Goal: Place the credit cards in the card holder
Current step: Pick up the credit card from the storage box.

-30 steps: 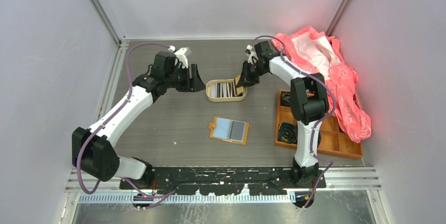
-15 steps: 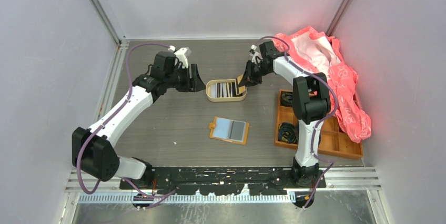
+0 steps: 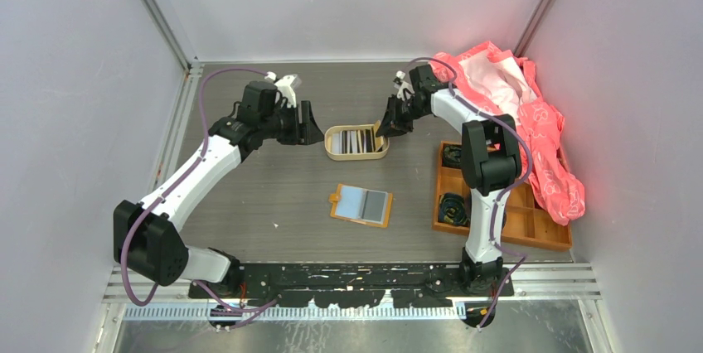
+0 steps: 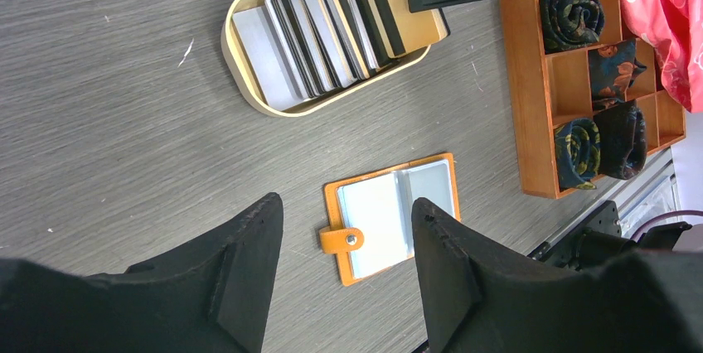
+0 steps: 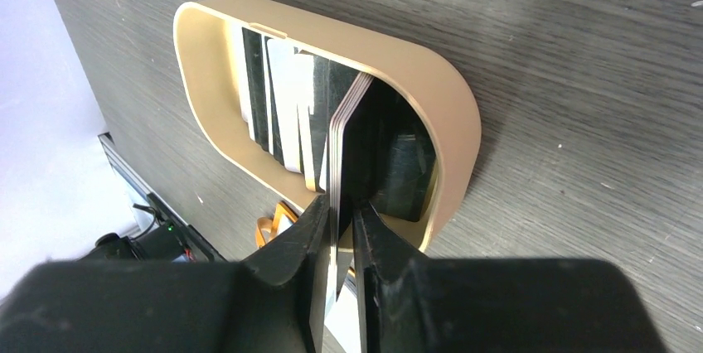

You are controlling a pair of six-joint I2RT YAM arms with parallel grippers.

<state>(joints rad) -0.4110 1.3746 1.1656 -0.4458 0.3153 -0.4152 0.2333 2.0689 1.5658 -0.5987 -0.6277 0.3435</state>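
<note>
The card holder lies open on the table, orange outside with pale blue and grey pockets, its snap tab at the left; it also shows in the left wrist view. An oval beige tin holds several credit cards standing on edge. My right gripper is at the tin's right end, slightly open around the end card, a tan card with a black stripe that is tilted up out of the tin. My left gripper is open and empty, above the table just left of the tin.
An orange wooden compartment tray with rolled dark items stands at the right, also in the left wrist view. A pink cloth lies bunched over the tray's far side and the back right corner.
My right wrist has shifted slightly back and to the right with the fingers starting to open around the end card. The left arm, the tin and the card holder have not moved.
</note>
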